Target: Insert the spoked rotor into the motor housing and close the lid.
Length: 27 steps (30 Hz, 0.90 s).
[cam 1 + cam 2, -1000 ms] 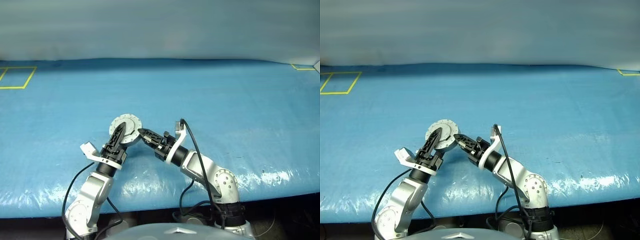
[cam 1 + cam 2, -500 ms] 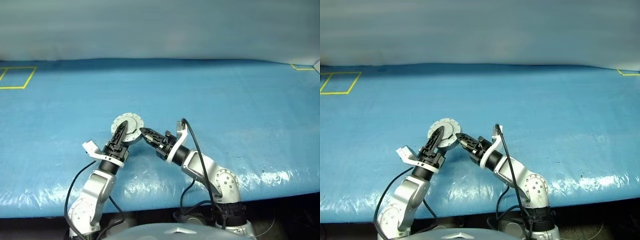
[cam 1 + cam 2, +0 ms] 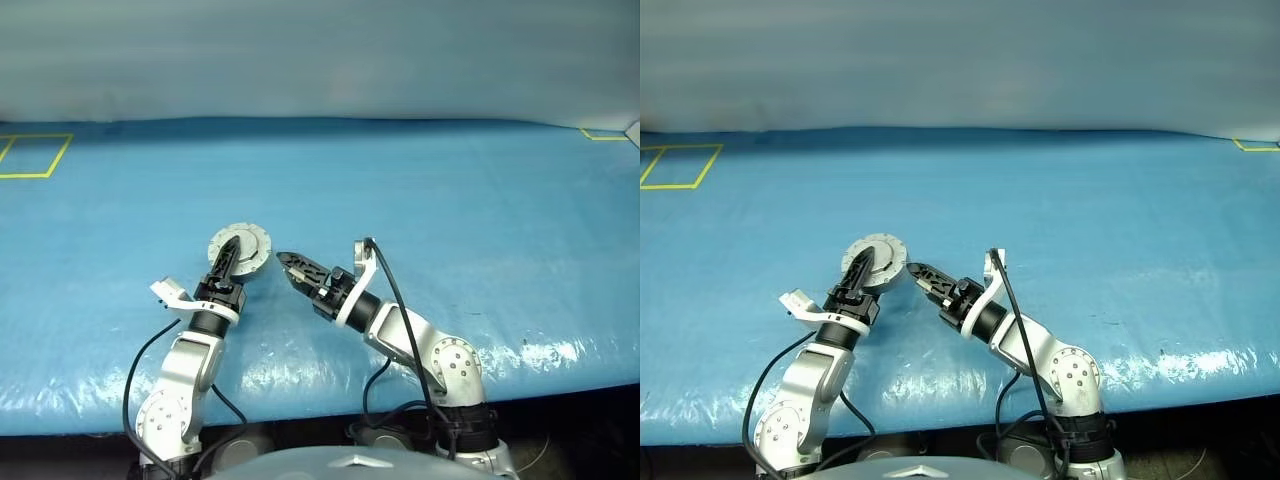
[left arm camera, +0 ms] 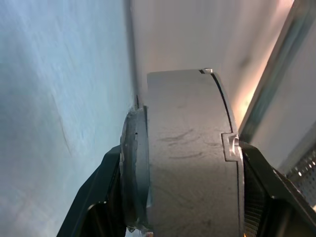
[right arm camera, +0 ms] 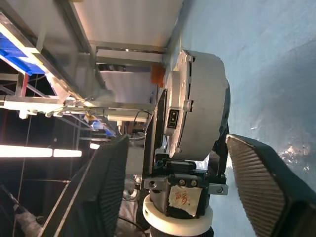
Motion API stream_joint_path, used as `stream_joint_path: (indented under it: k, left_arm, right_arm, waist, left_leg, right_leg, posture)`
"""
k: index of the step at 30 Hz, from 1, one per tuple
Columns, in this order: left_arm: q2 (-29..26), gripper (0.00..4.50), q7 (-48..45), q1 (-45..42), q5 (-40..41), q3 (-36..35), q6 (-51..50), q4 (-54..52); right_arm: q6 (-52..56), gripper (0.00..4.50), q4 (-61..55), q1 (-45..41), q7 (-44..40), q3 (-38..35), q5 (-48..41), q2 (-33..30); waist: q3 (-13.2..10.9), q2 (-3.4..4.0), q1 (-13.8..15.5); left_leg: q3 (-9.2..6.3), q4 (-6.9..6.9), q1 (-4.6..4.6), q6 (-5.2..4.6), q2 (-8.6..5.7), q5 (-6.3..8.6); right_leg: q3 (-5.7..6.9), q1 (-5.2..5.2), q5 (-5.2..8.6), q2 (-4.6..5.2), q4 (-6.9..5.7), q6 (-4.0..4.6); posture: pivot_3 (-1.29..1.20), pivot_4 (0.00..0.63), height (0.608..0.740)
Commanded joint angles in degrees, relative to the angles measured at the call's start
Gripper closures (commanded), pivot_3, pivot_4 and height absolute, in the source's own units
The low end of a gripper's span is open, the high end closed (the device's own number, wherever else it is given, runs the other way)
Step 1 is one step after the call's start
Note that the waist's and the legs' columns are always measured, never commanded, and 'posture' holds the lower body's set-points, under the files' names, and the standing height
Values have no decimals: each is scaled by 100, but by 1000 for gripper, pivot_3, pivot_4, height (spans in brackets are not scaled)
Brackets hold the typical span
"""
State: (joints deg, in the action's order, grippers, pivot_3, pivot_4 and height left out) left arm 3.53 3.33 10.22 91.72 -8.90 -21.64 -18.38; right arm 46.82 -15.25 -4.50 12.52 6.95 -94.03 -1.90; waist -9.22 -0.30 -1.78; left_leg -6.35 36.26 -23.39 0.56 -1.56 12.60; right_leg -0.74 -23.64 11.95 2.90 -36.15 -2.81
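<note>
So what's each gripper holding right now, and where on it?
The left gripper clamps the closed motor housing across its two flat faces, one finger on each. The right gripper is open beside it, holding nothing.

The closed motor housing hides its inside, and the left gripper's fingers cover part of its face.
</note>
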Motion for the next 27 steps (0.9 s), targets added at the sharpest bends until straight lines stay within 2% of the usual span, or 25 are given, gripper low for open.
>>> stream_joint_path:
  k: [1, 7, 10, 14, 19, 21, 27]
  left_arm:
    - [104, 2001, -16, -431, -98, -188, 180, -261]
    - [-537, 2001, 131, -1433, -520, -852, 274, 579]
    - [-830, 2001, 116, -1983, -808, -1087, 234, 1255]
    - [-1256, 2001, 1, -2847, -1431, -1310, 195, 2523]
    - [-1730, 2001, -453, -3949, -2151, -1495, 93, 4204]
    - [-1830, 2001, -654, -4273, -2459, -1515, 86, 4714]
    - [-1942, 2001, -1144, -5197, -3168, -1744, 287, 6179]
  right_arm:
    - [-30, 43, -219, -20, -215, -40, 290, -73]
    - [-96, 0, -322, -42, -811, 114, 1696, -551]
    - [-292, 0, -493, -46, -1319, 404, 2772, -907]
    - [-1121, 0, -697, -12, -1906, 1138, 4775, -1483]
    - [-2549, 0, -521, 211, -2198, 1562, 6654, -1572]
    - [-2913, 0, -397, 310, -2183, 1564, 7088, -1446]
    - [-2952, 0, -232, 451, -2465, 1518, 7458, -1196]
  waist:
    - [0, 0, 14]
    - [0, 1, 24]
    - [0, 1, 21]
    - [2, -4, 34]
    - [0, -11, 48]
    - [0, -11, 36]
    - [-1, -14, 31]
  left_leg:
    - [0, 5, -1, 0, -1, 0]
    - [2, 55, -9, -1, 3, 1]
    - [2, 74, -9, 0, 14, 0]
    - [0, 83, -10, 3, 12, -7]
    - [-2, 80, -16, 6, 9, -9]
    - [0, 79, -19, 7, 9, -9]
    - [1, 78, -19, 7, 8, -9]
  right_leg:
    - [0, 2, -2, 0, 0, -3]
    - [-1, 11, -17, -12, 0, -33]
    - [-5, 15, -30, -28, -1, -35]
    - [-6, 17, -36, -31, -2, -43]
    - [-8, 11, -43, -31, -1, -54]
    - [-10, 9, -58, -32, 3, -80]
    - [-14, 9, -62, -31, 8, -85]
  posture:
    - [0, 150, 740]
    - [0, 150, 740]
    - [0, 150, 740]
    - [0, 150, 740]
    - [0, 150, 740]
    - [0, 150, 740]
    - [0, 150, 740]
